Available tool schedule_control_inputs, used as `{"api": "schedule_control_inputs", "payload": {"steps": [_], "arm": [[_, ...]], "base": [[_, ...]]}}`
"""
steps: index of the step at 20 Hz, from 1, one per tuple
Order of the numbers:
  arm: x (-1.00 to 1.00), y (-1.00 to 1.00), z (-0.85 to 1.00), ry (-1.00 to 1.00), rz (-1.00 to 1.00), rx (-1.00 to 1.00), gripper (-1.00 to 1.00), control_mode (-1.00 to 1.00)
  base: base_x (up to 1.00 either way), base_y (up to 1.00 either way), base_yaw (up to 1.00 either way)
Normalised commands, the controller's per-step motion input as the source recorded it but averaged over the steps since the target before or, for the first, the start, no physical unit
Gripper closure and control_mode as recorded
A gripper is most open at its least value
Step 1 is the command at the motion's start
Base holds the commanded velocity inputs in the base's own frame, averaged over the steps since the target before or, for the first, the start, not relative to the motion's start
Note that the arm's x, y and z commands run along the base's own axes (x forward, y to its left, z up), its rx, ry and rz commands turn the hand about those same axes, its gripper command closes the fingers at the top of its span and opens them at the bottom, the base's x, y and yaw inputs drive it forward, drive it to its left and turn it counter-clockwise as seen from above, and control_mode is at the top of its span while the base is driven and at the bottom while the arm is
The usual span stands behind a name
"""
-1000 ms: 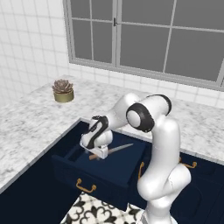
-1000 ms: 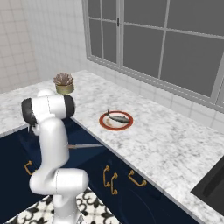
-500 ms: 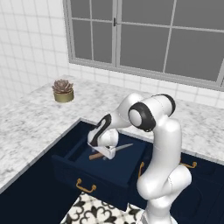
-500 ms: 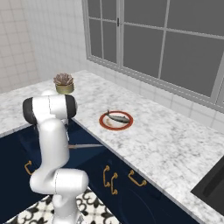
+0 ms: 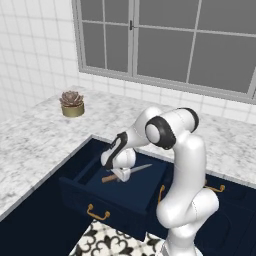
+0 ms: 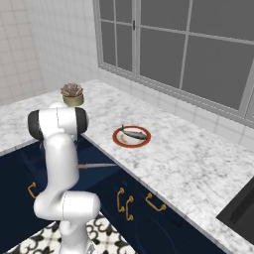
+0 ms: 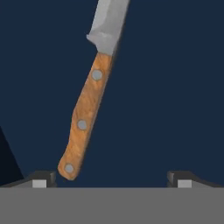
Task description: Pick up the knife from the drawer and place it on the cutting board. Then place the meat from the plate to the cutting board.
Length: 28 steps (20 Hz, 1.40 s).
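A kitchen here: marble counter, navy cabinets with brass handles (white tiled walls), big window.

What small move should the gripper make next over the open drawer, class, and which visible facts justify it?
Probably shift sideways to centre on the knife, then lower. The gripper is open above the drawer, and the wooden handle lies close beside one fingertip rather than midway, so closing now would likely miss it.

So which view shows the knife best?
The hand view: the knife appears large, its wooden handle whole and the blade's base clear. The left base view shows it small in the drawer; the right base view shows its blade and a bit of the handle.
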Motion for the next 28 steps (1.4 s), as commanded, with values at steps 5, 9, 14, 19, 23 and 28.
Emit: {"api": "schedule_control_inputs", "payload": {"steps": [5, 9, 14, 19, 23, 28], "arm": [[0.26, 0.00, -0.01, 0.00, -0.10, 0.00, -1.00, -1.00], [0.08, 0.00, -0.08, 0.01, -0.03, 0.00, -1.00, -1.00], [0.00, 0.00, -0.11, 0.04, 0.00, 0.00, -1.00, -1.00], [0.10, 0.00, -0.16, 0.02, -0.03, 0.00, -1.00, -1.00], [0.17, 0.00, -0.19, 0.00, -0.04, 0.00, -1.00, -1.00], [0.08, 0.00, -0.22, 0.01, -0.04, 0.00, -1.00, -1.00]], "base": [[0.00, 0.00, 0.00], [0.00, 0.00, 0.00], [0.00, 0.00, 0.00], [0.00, 0.00, 0.00], [0.00, 0.00, 0.00], [0.00, 0.00, 0.00]]}}
